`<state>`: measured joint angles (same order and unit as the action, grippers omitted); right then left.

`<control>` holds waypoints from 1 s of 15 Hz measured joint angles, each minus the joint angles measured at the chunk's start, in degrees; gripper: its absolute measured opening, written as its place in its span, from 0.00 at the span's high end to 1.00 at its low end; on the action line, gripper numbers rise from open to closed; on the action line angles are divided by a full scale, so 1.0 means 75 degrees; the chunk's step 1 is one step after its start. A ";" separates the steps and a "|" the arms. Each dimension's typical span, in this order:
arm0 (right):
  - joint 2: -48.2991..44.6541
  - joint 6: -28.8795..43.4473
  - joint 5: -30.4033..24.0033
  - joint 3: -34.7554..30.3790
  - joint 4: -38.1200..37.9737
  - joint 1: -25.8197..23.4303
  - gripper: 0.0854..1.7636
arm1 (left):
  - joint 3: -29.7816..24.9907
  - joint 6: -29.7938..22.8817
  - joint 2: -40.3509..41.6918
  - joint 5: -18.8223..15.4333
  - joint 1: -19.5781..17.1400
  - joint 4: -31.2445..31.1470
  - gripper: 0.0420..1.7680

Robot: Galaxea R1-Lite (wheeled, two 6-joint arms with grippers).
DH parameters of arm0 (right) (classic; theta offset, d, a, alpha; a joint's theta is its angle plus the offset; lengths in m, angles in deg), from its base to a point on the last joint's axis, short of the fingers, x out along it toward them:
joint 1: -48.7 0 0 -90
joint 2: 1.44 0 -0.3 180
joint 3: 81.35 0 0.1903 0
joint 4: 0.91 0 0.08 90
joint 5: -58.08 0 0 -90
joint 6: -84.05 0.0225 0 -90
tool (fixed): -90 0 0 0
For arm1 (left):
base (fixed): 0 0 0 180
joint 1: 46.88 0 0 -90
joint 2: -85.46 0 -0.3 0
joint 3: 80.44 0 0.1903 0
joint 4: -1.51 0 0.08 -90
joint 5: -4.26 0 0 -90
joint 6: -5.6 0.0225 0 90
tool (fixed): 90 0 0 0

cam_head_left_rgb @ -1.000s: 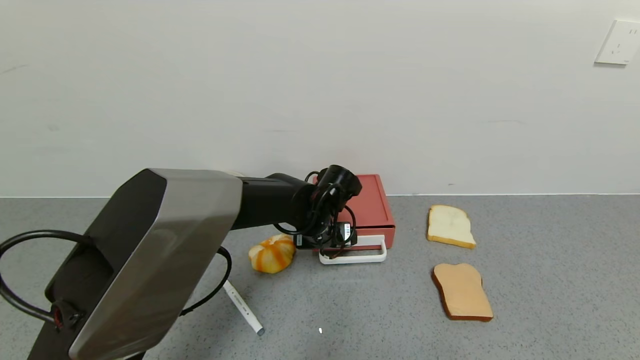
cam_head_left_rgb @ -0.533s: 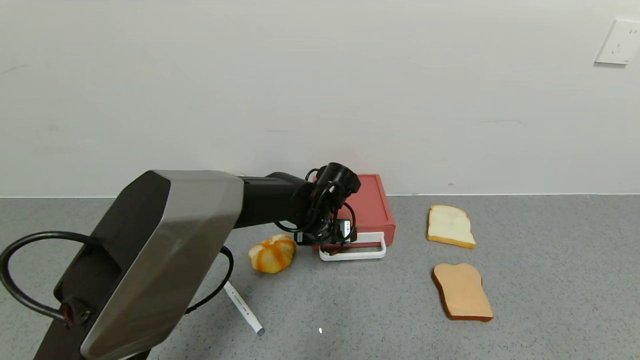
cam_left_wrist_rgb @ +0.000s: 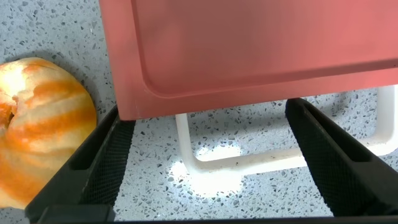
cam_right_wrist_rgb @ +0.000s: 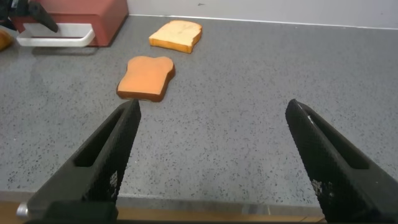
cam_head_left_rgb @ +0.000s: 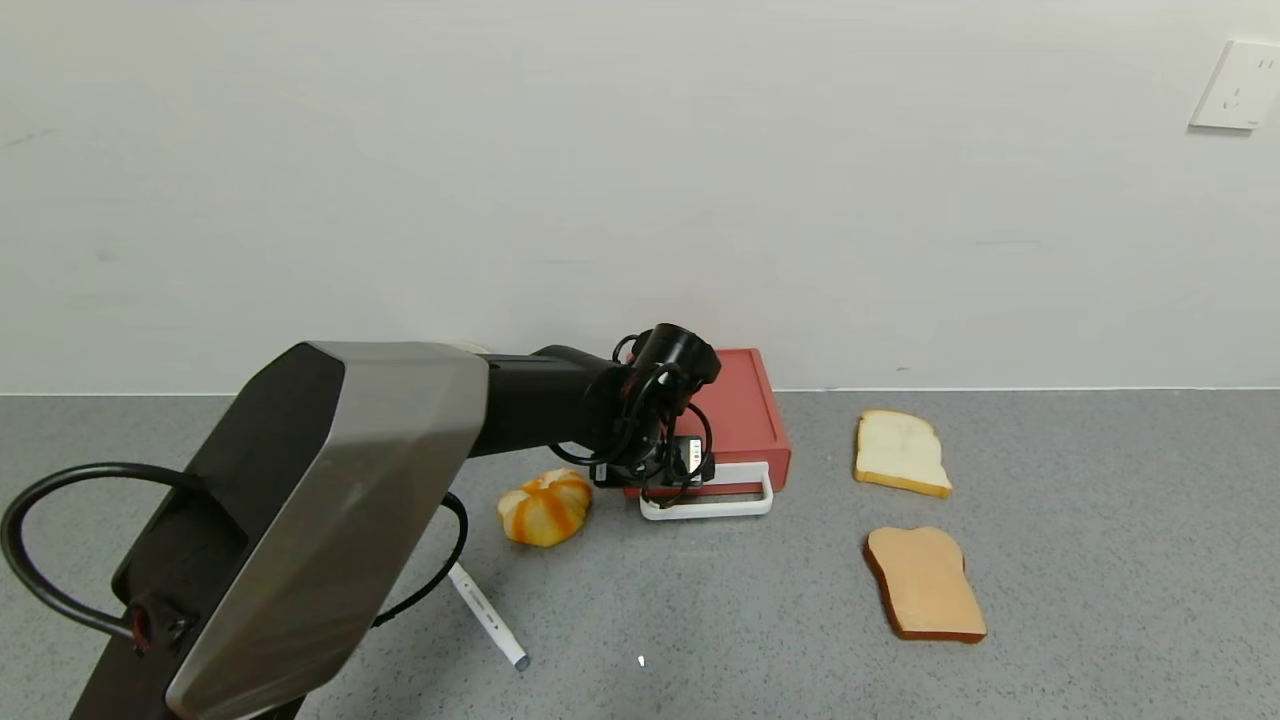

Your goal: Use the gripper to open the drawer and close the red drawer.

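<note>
Handle moved back toward drawer, left gripper spread astride it

Smooth matt red plastic drawer, glossy white plastic handle, speckled grey stone-look countertop, ribbed black tool fingers.

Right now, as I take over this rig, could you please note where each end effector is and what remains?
Left end effector: open, low at the red drawer, its fingers straddling the white loop handle without clamping it.
Right end effector: open, idle above the table, away from the drawer.
Drawer: against the wall, beside the striped orange bun; the tray looks nearly or fully in.
Left: confirm it is flush, then withdraw.
</note>
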<state>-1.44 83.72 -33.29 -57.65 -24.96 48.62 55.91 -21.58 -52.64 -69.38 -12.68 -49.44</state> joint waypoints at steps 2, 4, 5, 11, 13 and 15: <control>0.0000 0.0005 -0.0002 0.0000 -0.0003 0.0000 0.03 | -0.0041 -0.0029 0.0052 -0.0029 0.0031 -0.0291 0.02; 0.0000 0.0000 -0.0002 0.0003 0.0000 0.0000 0.03 | -0.0059 -0.0073 0.0172 -0.0065 0.0107 -0.0824 0.02; 0.0000 0.0003 -0.0002 0.0003 -0.0003 0.0000 0.03 | -0.0063 -0.0125 0.0242 -0.0072 0.0169 -0.1091 0.02; 0.0000 0.0003 0.0000 0.0003 -0.0011 0.0007 0.03 | -0.0111 -0.0364 0.1191 -0.0085 0.0291 -0.2763 0.02; 0.0000 0.0000 -0.0002 0.0003 -0.0015 0.0000 0.03 | -0.0143 -0.0364 0.1794 -0.0085 0.0276 -0.3252 0.02; 0.0000 0.0003 -0.0002 0.0003 -0.0015 0.0000 0.03 | -0.0203 -0.0338 0.2480 -0.0073 0.0254 -0.3547 0.02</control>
<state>-1.44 83.75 -33.30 -57.63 -25.07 48.62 54.39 -24.11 -34.03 -69.93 -10.78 -76.04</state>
